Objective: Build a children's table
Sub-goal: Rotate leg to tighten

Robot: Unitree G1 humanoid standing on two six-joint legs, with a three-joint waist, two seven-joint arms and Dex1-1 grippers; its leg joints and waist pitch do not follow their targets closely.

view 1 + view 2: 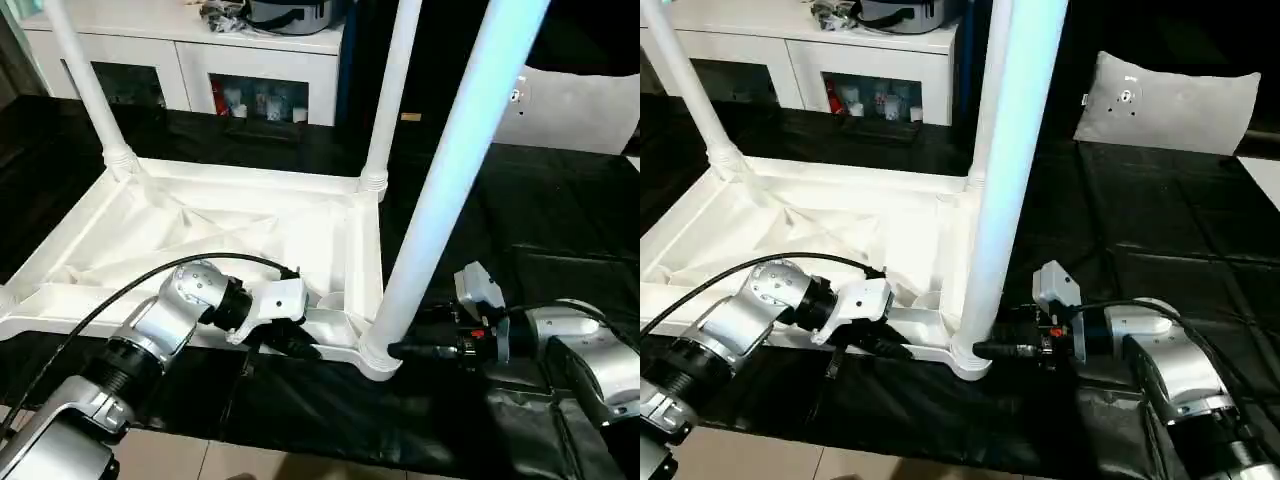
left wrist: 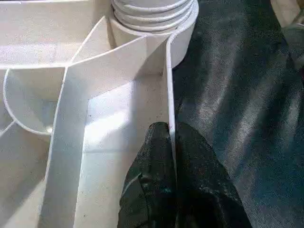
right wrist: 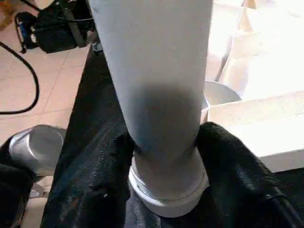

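White cabinet (image 1: 200,60) behind black sheet (image 1: 1160,220); grey-white cushion (image 1: 1165,100).

The all-white children's table (image 1: 230,225) lies upside down at the left and centre of the frame, its ribbed underside facing up. Three tapered tubular legs stand upright in round corner sockets: one at upper left (image 1: 85,85), one at top centre (image 1: 390,95), and the nearest (image 1: 450,170) rising from the lower-centre corner socket (image 1: 378,357).

My forearms (image 1: 165,320) are brushed silver tubes with black ribbed collars. Each wrist has a white boxy block (image 1: 275,300), and a black cable (image 1: 110,300) loops over my left one. Fingers (image 2: 190,190) are black and a bit textured. There's a small red bit near my right wrist (image 1: 478,335).
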